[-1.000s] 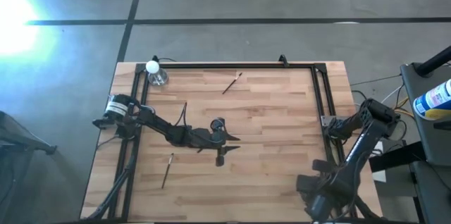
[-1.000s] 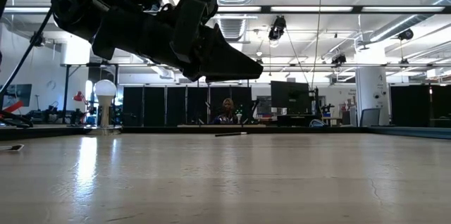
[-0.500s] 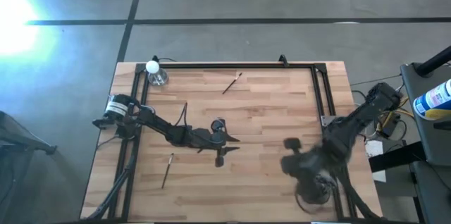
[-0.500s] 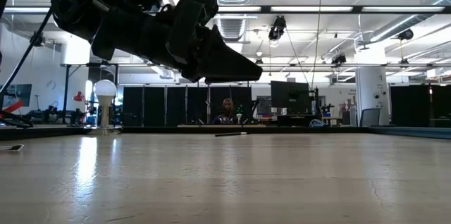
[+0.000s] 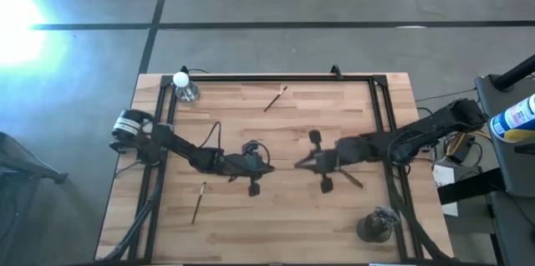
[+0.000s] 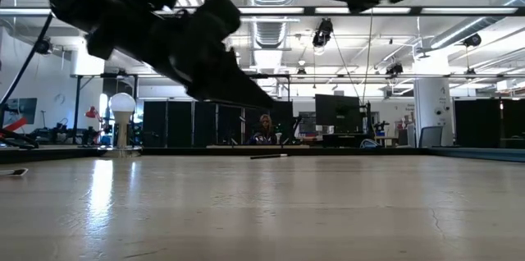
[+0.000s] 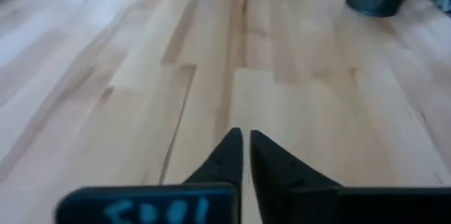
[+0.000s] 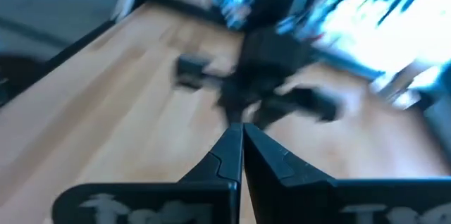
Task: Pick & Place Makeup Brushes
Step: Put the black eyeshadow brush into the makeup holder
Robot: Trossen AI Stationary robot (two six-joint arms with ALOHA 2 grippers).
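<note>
Two makeup brushes show on the wooden table: one (image 5: 276, 97) lies flat near the far edge, also visible in the low view (image 6: 269, 156); another (image 5: 199, 202) lies flat at the near left. My left gripper (image 5: 269, 168) hovers over the table's middle, shut, with nothing between its fingers (image 7: 244, 139). My right gripper (image 5: 298, 166) is shut and empty (image 8: 242, 134). It points at the left gripper from the right, tip close to tip. In the low view both arms hang clear above the tabletop.
A small clear bottle with a round white cap (image 5: 182, 84) stands at the far left corner. A dark cup (image 5: 374, 227) stands near the near right corner. A black rail frame (image 5: 276, 78) runs along the far, left and right edges.
My right arm has swung fast from the near right corner up over the table to its middle, ending tip to tip with my left gripper. My left gripper has drawn back a little toward the table's left edge and tipped lower.
</note>
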